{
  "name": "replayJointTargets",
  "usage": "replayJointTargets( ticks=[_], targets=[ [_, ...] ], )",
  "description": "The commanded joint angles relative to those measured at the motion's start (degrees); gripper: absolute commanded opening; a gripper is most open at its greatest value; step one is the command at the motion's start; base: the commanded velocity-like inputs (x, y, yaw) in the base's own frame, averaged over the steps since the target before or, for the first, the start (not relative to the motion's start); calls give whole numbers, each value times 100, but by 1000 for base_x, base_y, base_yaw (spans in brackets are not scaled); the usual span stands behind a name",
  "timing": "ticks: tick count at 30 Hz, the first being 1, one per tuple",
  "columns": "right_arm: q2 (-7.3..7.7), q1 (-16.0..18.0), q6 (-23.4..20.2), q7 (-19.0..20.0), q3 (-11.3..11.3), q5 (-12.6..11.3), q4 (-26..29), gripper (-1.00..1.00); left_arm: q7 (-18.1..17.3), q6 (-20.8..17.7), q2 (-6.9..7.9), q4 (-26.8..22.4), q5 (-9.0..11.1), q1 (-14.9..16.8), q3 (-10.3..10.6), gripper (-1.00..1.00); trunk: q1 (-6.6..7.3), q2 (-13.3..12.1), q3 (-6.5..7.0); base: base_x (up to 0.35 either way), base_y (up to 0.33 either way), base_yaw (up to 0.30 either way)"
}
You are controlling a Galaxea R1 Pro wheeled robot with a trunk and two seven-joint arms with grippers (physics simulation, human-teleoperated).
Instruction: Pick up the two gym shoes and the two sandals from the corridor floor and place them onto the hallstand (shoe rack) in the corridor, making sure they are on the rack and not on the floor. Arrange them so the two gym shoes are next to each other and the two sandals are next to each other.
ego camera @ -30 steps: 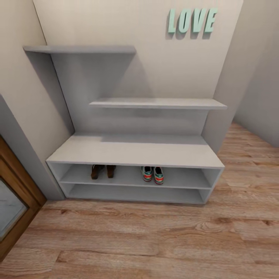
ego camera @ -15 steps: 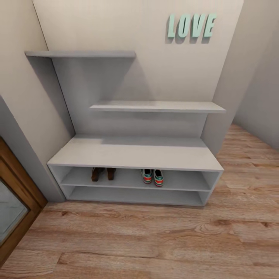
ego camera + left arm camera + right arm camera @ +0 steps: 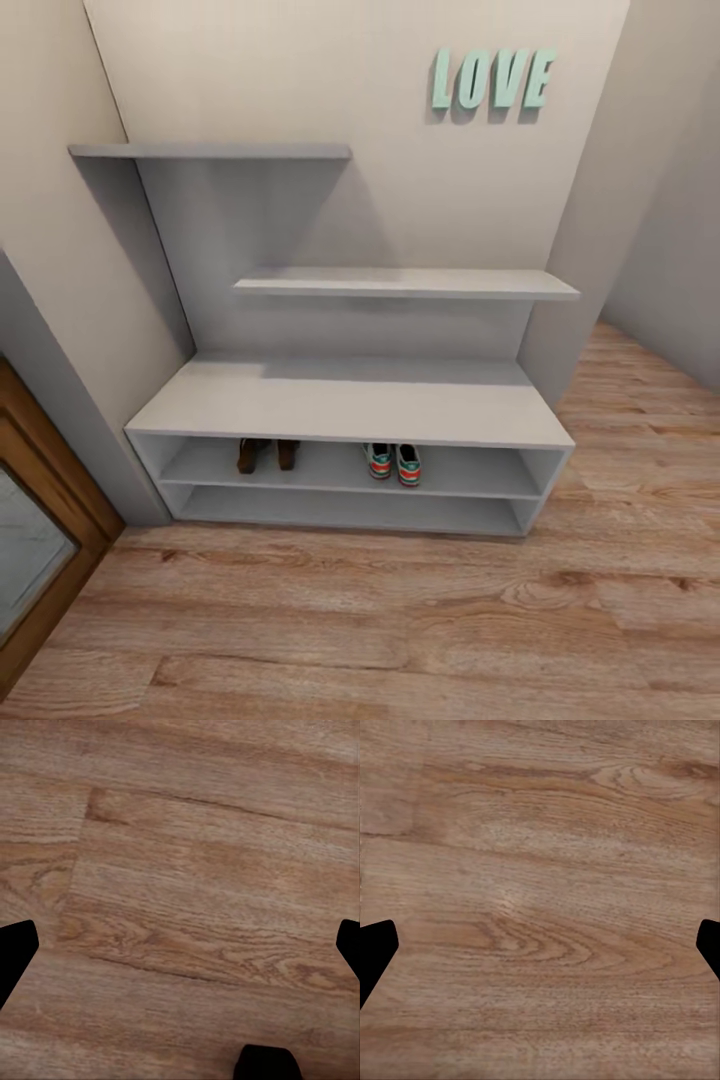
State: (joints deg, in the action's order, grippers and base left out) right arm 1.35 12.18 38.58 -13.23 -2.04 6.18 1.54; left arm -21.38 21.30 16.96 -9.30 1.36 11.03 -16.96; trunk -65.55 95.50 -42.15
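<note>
The pale grey hallstand (image 3: 350,402) stands against the wall, with two open shelves under its bench top and two floating shelves above. On its upper open shelf the two gym shoes (image 3: 393,462) sit side by side, heels outward. To their left on the same shelf, the two brown sandals (image 3: 266,454) stand together. In the left wrist view my left gripper (image 3: 180,945) is open, its dark fingertips (image 3: 15,949) wide apart over bare corridor floor (image 3: 195,885). My right gripper (image 3: 540,945) is open too, with nothing but floor planks (image 3: 540,870) between its fingertips (image 3: 373,945).
A wooden door frame with a glass panel (image 3: 40,520) stands at the left, close to the hallstand's corner. Green LOVE letters (image 3: 492,78) hang on the wall. Wood-grain floor (image 3: 400,620) stretches in front of the rack and on past its right end (image 3: 640,400).
The whole head view has shifted slightly: the hallstand sits a little lower and smaller in the picture, so the camera moved. The shoes and sandals stay where they were on the shelf.
</note>
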Motion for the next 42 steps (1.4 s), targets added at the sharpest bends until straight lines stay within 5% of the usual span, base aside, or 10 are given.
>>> replayJointTargets(
  ticks=[1, 23, 42],
  targets=[
    [0, 3, 0, -59, -17, 59, -4, 100, -44, 5, 0, 7, 15, 4, -27, 100, 23, -39, 14, 0, 0, 0],
    [1, 3, 0, -64, -16, 59, -4, 100, -51, -29, 2, 7, 18, 4, -27, 100, 506, -922, 409, 0, 0, 0],
    [-2, 3, 0, -64, -16, 59, -4, 100, -101, 13, -24, 23, 8, 4, -14, 100, 506, -922, 409, 0, 0, 0]
  ],
)
